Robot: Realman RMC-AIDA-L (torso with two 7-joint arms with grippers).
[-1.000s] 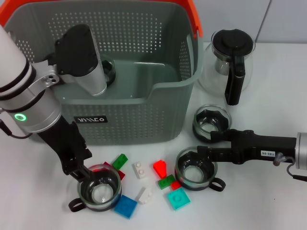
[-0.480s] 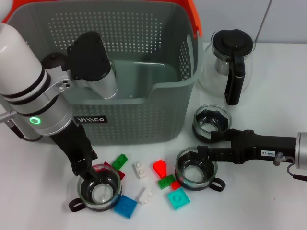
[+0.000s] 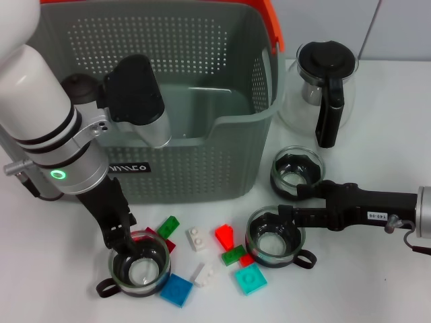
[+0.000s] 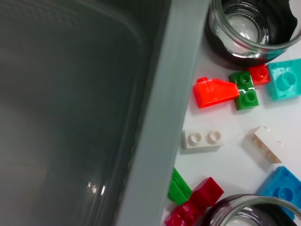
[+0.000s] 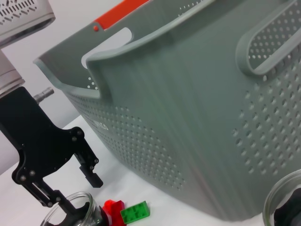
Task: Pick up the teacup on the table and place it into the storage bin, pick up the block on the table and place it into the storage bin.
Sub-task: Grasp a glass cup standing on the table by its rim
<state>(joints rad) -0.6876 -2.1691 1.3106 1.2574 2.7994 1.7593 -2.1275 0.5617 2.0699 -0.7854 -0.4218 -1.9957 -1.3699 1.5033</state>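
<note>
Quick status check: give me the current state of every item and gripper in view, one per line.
left gripper: one finger inside the left teacup, one outside
right gripper: at the middle teacup rim
third teacup: upright, free
storage bin: nothing visible inside
glass pot: lidded, upright
blocks: loose on table

A small black logo label [image 3: 130, 167] sits on the bin's [image 3: 202, 161] near wall, lettering unclear. A white tag [image 3: 376, 216] on the right arm bears unreadable digits.

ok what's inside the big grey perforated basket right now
The visible part of the grey perforated basket floor shows no cup or block. The left arm's black wrist housing covers the left side, so that part is unknown.
</note>
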